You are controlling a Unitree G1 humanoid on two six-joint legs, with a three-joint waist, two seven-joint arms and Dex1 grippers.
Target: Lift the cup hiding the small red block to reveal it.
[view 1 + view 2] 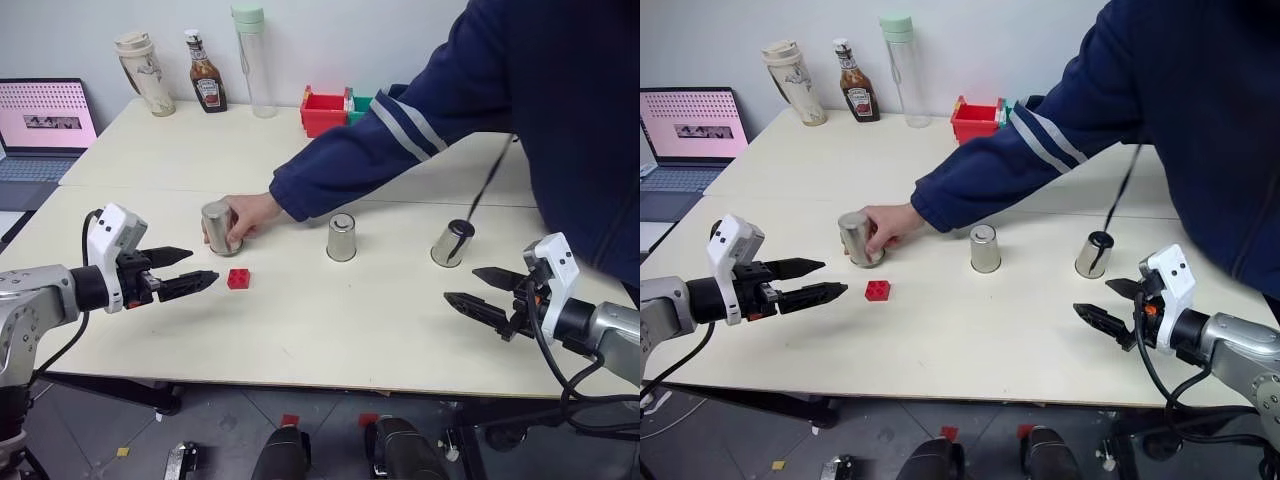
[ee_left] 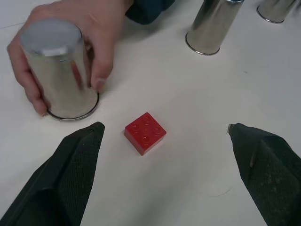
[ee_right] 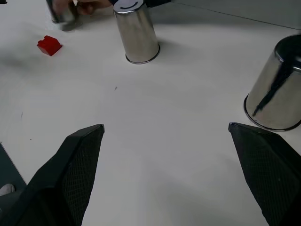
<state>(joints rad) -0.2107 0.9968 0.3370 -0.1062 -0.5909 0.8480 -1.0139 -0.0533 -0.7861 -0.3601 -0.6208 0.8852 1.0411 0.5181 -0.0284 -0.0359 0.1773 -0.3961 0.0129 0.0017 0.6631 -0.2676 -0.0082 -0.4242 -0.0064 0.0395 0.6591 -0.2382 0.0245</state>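
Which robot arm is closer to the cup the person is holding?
Left. The left pincer is open just beside the cup in the person's hand, with the red block uncovered near it. The right pincer is far across the table.

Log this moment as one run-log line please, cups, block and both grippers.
cups: three inverted, person's hand on left cup | red block: uncovered, beside it | left gripper: open, empty | right gripper: open, empty
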